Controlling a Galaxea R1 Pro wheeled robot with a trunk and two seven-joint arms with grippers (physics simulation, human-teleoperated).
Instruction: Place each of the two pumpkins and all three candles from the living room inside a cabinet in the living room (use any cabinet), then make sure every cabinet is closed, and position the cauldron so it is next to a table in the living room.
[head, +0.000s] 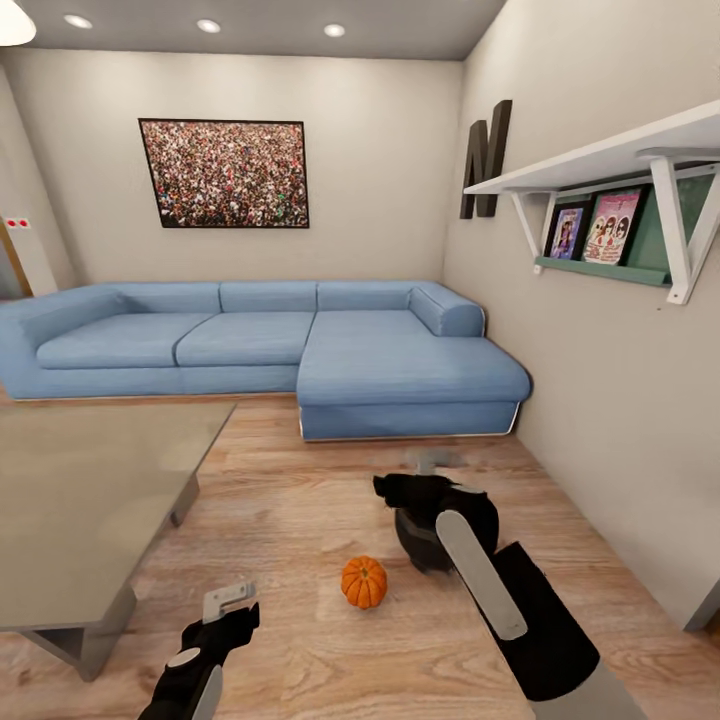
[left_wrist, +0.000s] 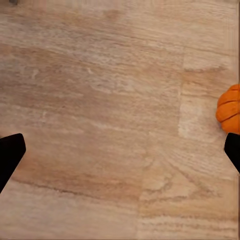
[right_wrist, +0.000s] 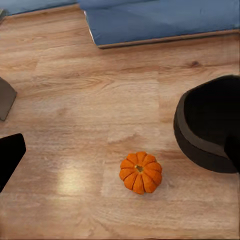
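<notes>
One small orange pumpkin (head: 363, 582) (right_wrist: 141, 172) lies on the plank floor, and its edge (left_wrist: 230, 109) shows in the left wrist view. Just right of it stands the glossy black cauldron (head: 425, 545) (right_wrist: 207, 125), upright. My right gripper (head: 415, 490) (right_wrist: 121, 155) hovers open over the cauldron's near rim, with one fingertip (right_wrist: 232, 152) in front of the pot. My left gripper (head: 232, 600) (left_wrist: 121, 152) is open above bare floor, left of the pumpkin and holding nothing. The grey-brown table (head: 90, 500) stands to the left. The candles and the cabinet are out of view.
A blue corner sofa (head: 260, 340) runs along the far wall, its chaise end (right_wrist: 160, 20) just beyond the cauldron. The right wall carries a white shelf (head: 610, 170). Bare floor lies between the table, the sofa and the pumpkin.
</notes>
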